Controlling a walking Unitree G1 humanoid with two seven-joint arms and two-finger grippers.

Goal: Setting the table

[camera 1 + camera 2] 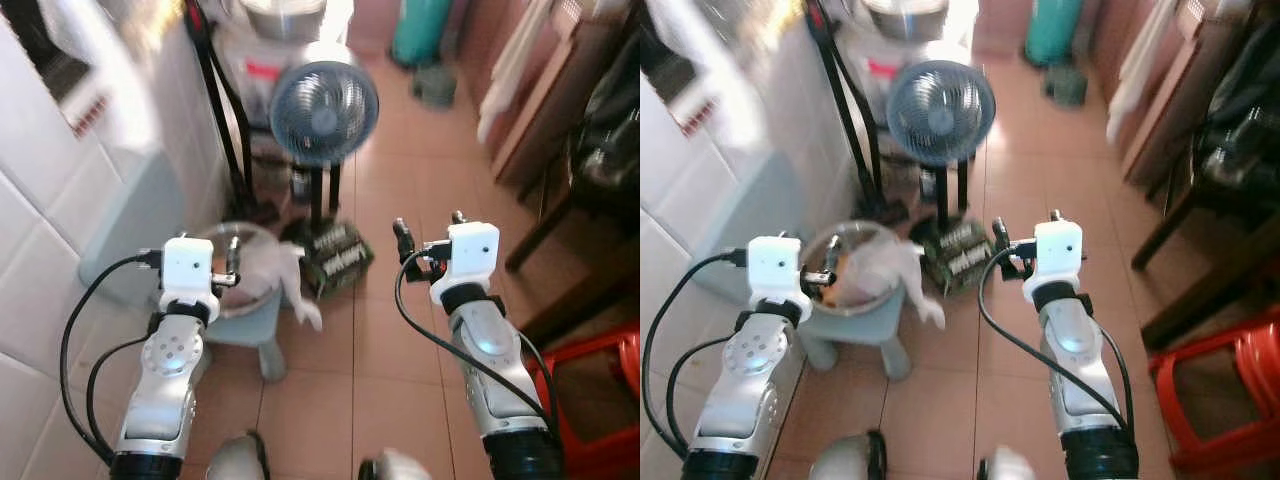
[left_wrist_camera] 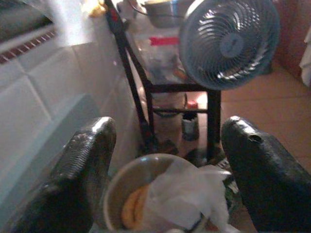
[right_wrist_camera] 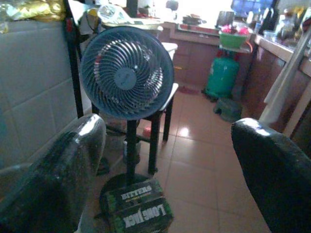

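Two hands — left hand [image 2: 165, 170] and right hand [image 3: 170, 174], both released — face one fan [image 3: 127, 73], one bucket [image 1: 240, 285].

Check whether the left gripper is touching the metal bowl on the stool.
Apart. In the left wrist view, the left gripper is open, its fingers spread wide of the metal bowl, which sits further off between them.

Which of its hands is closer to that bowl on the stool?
Left. The left gripper hovers just short of the bowl; the right gripper is off to the side, over floor.
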